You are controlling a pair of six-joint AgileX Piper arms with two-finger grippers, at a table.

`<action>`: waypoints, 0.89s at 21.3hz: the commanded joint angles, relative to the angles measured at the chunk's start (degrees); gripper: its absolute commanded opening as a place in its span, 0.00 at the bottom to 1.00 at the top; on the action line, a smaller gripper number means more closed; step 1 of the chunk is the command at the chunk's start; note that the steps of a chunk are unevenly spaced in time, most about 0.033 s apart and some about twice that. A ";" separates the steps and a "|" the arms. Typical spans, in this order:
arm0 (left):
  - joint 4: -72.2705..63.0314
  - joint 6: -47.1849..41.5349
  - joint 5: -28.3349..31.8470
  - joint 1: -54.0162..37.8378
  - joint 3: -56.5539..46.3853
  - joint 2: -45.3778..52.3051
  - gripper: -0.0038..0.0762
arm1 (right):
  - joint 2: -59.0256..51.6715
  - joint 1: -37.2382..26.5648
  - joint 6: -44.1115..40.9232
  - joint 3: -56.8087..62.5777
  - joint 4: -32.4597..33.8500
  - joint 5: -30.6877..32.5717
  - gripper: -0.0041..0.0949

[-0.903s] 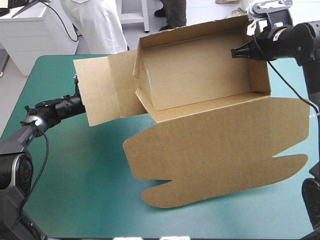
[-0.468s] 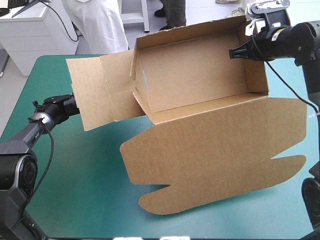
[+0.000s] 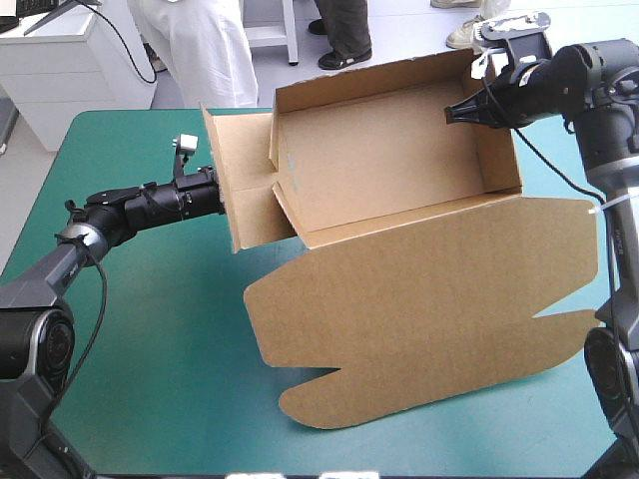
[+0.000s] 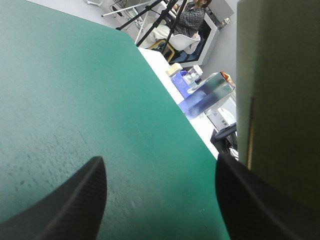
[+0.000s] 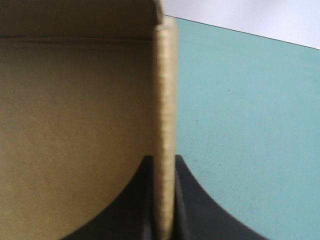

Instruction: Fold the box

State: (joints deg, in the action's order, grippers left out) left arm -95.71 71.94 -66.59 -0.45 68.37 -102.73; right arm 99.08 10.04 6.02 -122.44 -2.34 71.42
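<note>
High view: box part formed, its left end not yet tucked.
The box [image 3: 389,160] is set on the far half of the teal-green cover [image 3: 150,339], with both long walls and the right end wall raised. That end wall is clamped by the right gripper [image 3: 454,112]. The left gripper [image 3: 216,194], spread wide and empty, is pressed against the box's left end flap [image 3: 245,205]. The lid [image 3: 419,309] is spread flat at the box's near side.
</note>
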 commanded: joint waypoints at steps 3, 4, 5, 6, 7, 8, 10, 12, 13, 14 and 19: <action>-5.74 -0.37 -7.72 1.85 1.59 4.31 0.61 | -0.77 -0.15 0.56 -1.80 -0.78 0.02 0.02; -5.74 -0.37 -7.72 2.50 1.59 4.58 0.61 | -0.40 -0.15 0.56 -1.80 -0.64 0.02 0.02; -5.87 -0.02 -7.72 3.04 1.59 4.97 0.61 | -0.27 -0.15 0.56 -1.80 -0.64 0.02 0.02; -6.24 0.25 -7.72 3.93 1.59 5.52 0.61 | 0.50 -0.15 0.83 -1.80 -0.77 0.02 0.02; -6.52 0.25 -7.72 4.29 1.59 5.77 0.61 | 0.84 -0.15 0.98 -1.80 -0.77 0.02 0.02; -6.65 0.42 -7.72 4.86 1.70 6.39 0.61 | 1.38 -0.15 0.99 -1.80 -0.77 0.02 0.02; -6.48 0.42 -7.72 4.86 2.60 7.26 0.61 | 1.77 -0.15 0.99 -1.80 -0.77 0.02 0.02; -7.02 0.02 -7.72 4.86 3.61 7.86 0.61 | 1.90 -0.15 0.99 -1.80 -0.77 0.02 0.02; -7.12 -1.37 -7.72 4.86 4.10 8.07 0.61 | 1.98 -0.15 1.67 -1.80 -0.66 0.02 0.02; -7.12 -1.93 -7.72 4.86 4.26 8.21 0.61 | 1.98 -0.15 1.67 -1.80 -0.54 0.02 0.02; -7.00 -5.06 -7.72 4.86 4.66 9.43 0.61 | 1.98 -0.15 2.08 -1.80 -0.54 0.02 0.02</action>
State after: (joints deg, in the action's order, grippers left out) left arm -95.53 68.55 -67.42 4.01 71.16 -96.78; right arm 103.90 10.04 7.77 -122.44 -1.66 71.36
